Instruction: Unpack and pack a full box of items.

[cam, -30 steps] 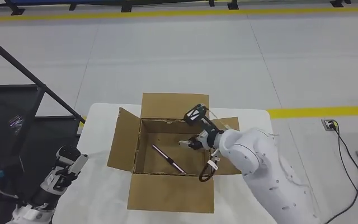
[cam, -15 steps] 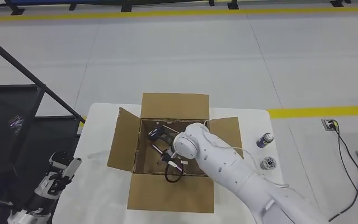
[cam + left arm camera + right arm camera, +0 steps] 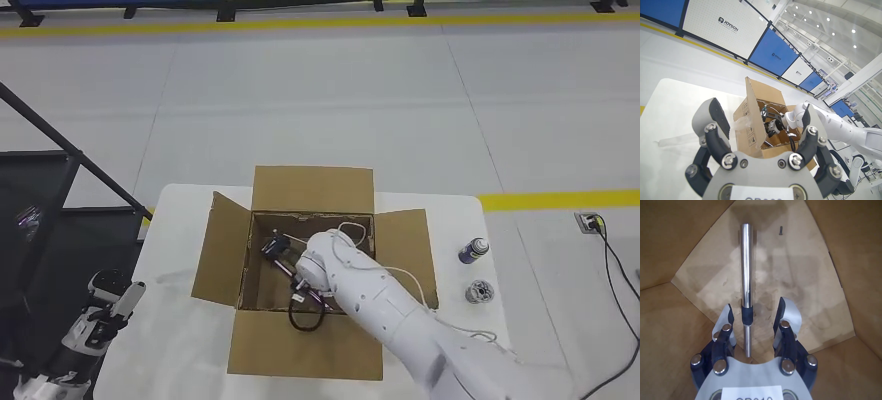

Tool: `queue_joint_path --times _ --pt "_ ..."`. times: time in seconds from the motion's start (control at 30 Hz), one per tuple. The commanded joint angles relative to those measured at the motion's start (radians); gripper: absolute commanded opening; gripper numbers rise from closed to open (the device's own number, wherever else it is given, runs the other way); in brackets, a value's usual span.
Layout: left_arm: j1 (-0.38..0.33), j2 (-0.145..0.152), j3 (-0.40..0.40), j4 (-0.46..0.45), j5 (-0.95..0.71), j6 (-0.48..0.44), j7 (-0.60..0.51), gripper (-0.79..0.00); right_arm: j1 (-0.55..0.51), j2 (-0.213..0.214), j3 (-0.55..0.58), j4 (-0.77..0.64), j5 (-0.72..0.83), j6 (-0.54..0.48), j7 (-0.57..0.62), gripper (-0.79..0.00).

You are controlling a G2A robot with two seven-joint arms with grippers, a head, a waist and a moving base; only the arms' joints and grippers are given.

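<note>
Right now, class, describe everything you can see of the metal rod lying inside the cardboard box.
The metal rod is slim, round and mirror-bright, like polished steel, with a black band part way along; beyond the band it looks thinner. It lies flat on the floor of the cardboard box. The open right tool straddles its banded end, neither finger visibly touching it. A small dark screw lies apart from it.

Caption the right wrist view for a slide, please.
Open right gripper straddles a shiny metal rod with a black band on the brown cardboard box floor, a small dark screw nearby.
</note>
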Motion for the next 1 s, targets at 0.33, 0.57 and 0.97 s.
queue_joint_path --times 0.33,0.57,0.97 --pt "0.0 0.0 0.0 0.0 0.0 0.0 0.0 0.0 0.004 -0.073 -0.005 0.134 -0.012 -0.029 0.009 -0.406" --pt "0.0 0.0 0.0 0.0 0.0 0.0 0.0 0.0 0.009 -0.1 -0.007 0.18 -0.035 -0.029 0.004 -0.57" --pt "0.0 0.0 0.0 0.0 0.0 0.0 0.0 0.0 0.044 -0.123 0.028 0.219 -0.012 -0.054 -0.017 -0.785"
